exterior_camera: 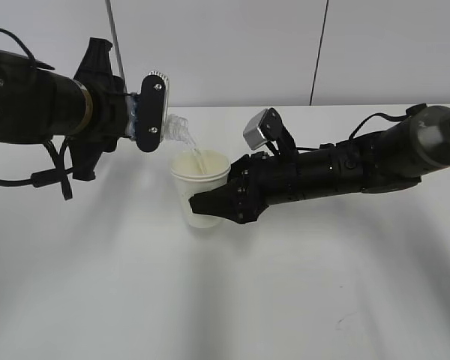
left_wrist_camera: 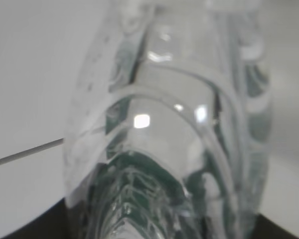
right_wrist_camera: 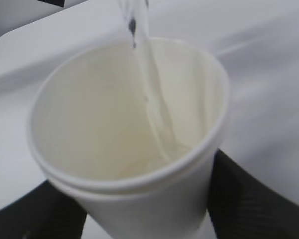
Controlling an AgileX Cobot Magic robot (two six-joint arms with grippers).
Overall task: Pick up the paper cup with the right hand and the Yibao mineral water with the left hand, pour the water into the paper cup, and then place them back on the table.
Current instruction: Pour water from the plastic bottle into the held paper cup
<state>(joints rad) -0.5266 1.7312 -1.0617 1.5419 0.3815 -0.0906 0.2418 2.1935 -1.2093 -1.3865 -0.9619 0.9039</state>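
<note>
While ribbed, probably plastic bottle tilts, water streams into tapered paper cup.

Left hand on the left, clamped on the Yibao mineral water, bottle tipped mouth-down toward the right. Thin stream of water falling into the paper cup. Cup upright, gripped low on its side by the right hand reaching in from the right, above the white table.
</note>
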